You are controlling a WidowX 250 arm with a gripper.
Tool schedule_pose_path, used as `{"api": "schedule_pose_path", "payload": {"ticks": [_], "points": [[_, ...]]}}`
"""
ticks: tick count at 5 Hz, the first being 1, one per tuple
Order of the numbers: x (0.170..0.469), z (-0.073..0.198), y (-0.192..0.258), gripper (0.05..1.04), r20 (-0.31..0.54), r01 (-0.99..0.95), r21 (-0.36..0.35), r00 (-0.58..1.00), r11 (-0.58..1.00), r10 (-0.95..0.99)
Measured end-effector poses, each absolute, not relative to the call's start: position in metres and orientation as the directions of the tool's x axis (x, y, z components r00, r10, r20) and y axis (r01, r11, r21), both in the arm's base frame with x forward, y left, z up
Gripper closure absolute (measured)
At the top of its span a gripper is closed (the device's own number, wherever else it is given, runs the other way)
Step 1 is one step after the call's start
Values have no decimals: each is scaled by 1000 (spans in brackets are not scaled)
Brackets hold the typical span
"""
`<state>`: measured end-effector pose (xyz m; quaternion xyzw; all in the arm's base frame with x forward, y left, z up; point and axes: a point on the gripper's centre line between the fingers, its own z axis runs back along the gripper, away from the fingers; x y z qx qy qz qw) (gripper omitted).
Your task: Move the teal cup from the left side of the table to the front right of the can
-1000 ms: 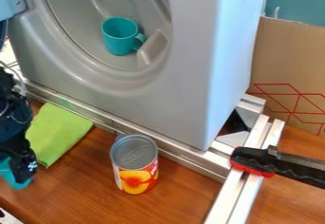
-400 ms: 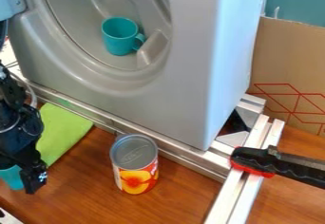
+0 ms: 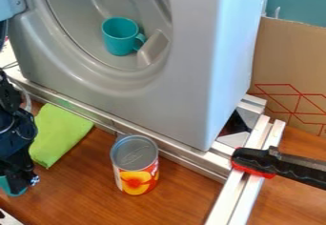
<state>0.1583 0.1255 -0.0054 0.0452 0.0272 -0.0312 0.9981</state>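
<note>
Right, one teal mug (image 3: 119, 37)'s inside the grey machine (image 3: 159, 109); a teal thing (image 3: 9, 189)'s outside, at the gripper (image 3: 23, 181), so it looks unfinished. Can't tell whether those fingers grip it.

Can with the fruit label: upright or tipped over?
Upright. The can stands on the wooden surface, its round metal lid on top and its label running around the side.

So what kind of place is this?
Probably a robot lab: there's a black robot arm, a grey machine like a washer front, and metal rails with a clamp on them.
</note>
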Motion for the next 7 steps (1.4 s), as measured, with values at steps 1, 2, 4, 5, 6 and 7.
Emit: {"api": "schedule_pose_path", "payload": {"ticks": [1,2,4,5,6,7], "points": [[152,4,126,914,-92,46,136,995,990,-34],[155,11,117,977,-104,71,168,993,983,-54],[177,25,82,981,-95,152,153,986,977,-138],[195,33,37,981,-47,252,126,968,959,-248],[201,37,3,981,-21,313,57,950,948,-312],[207,40,-34,981,-27,370,-6,929,929,-370]]}}
